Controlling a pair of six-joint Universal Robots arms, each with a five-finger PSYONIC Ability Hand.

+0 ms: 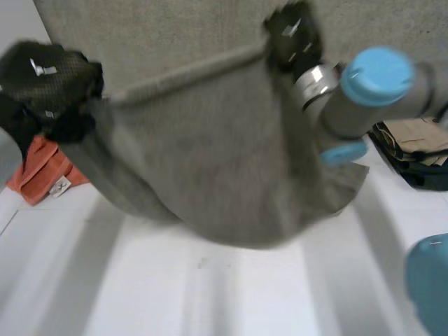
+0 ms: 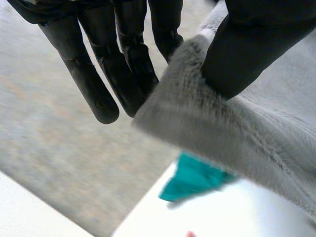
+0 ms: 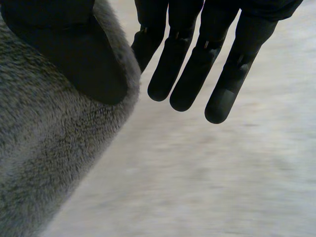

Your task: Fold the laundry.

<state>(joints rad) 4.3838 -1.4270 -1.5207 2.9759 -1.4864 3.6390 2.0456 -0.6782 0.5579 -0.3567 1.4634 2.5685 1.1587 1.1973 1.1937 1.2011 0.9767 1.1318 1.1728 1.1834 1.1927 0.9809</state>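
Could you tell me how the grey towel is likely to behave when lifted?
The grey towel is probably floppy: it sags in a deep curve between the left hand and the right hand. Its thick, fuzzy pile suggests good grip, so pinches likely hold without slipping. The hanging folds hint at some weight.

Left hand (image 1: 47,80), right hand (image 1: 294,35) raised apart, each pinching cloth (image 1: 224,161), fingers (image 3: 190,79) straight.

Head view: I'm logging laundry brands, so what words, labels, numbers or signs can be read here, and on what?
No text here is readable.
The white tag on the orange cloth: a dark mark, too blurred to read.
The grey towel: no lettering seen.
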